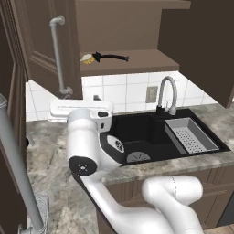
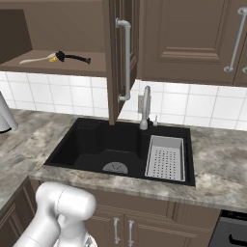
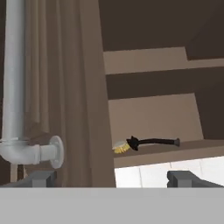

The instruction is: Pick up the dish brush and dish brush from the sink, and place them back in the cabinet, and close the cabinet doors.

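Both dish brushes lie head to head on the open cabinet's shelf (image 1: 137, 61). The whitish-handled one with the yellow head (image 1: 87, 58) (image 2: 38, 59) is on the left and the black-handled one (image 1: 113, 57) (image 2: 75, 58) (image 3: 154, 141) on the right. Both cabinet doors stand open: the left door (image 1: 41, 41) (image 3: 65, 87) and the right door (image 1: 205, 45) (image 2: 116, 62). My gripper (image 3: 113, 178) is open with nothing in it, below the shelf, close to the lower mount of the left door's bar handle (image 3: 13, 87). The black sink (image 1: 137, 132) (image 2: 96, 144) lies below.
A curved grey faucet (image 1: 167, 93) (image 2: 144, 106) stands behind the sink, and a grey strainer tray (image 1: 192, 135) (image 2: 165, 157) sits in its right part. A long grey bar handle (image 1: 13, 160) crosses the near left. Marbled counter (image 2: 222, 159) surrounds the basin.
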Controlling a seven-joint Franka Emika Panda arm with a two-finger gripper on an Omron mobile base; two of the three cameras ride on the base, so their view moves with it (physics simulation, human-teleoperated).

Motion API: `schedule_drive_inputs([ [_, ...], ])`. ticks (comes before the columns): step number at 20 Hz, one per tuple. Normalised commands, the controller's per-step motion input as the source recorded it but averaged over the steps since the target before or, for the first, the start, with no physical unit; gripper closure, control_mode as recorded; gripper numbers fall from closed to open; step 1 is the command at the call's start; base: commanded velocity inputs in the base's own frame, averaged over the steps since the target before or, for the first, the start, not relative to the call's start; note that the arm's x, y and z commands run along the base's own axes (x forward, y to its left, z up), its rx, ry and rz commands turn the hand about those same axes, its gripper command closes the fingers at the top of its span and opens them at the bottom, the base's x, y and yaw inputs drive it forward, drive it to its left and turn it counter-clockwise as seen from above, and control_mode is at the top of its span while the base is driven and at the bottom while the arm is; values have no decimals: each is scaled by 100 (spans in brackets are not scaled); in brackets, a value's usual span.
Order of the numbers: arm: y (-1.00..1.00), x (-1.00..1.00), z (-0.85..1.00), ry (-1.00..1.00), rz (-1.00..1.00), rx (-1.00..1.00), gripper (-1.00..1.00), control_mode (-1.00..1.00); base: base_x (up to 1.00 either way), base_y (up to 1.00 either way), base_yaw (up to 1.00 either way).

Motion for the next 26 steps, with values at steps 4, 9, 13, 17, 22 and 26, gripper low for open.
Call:
schedule_drive_inputs([
  [4, -24, 23, -2, 5, -17, 0, -100, -100, 0, 0, 0],
  [9, -25, 26, -5, 3, -14, 0, -100, -100, 0, 0, 0],
  [13, -25, 27, -7, 2, -12, 0, -100, -100, 0, 0, 0],
  [17, -26, 33, -8, 3, -8, 0, -100, -100, 0, 0, 0],
  [22, -24, 39, -5, 2, -3, 0, -100, -100, 0, 0, 0],
  [26, -24, 40, 0, 1, 0, 0, -100, -100, 0, 0, 0],
])
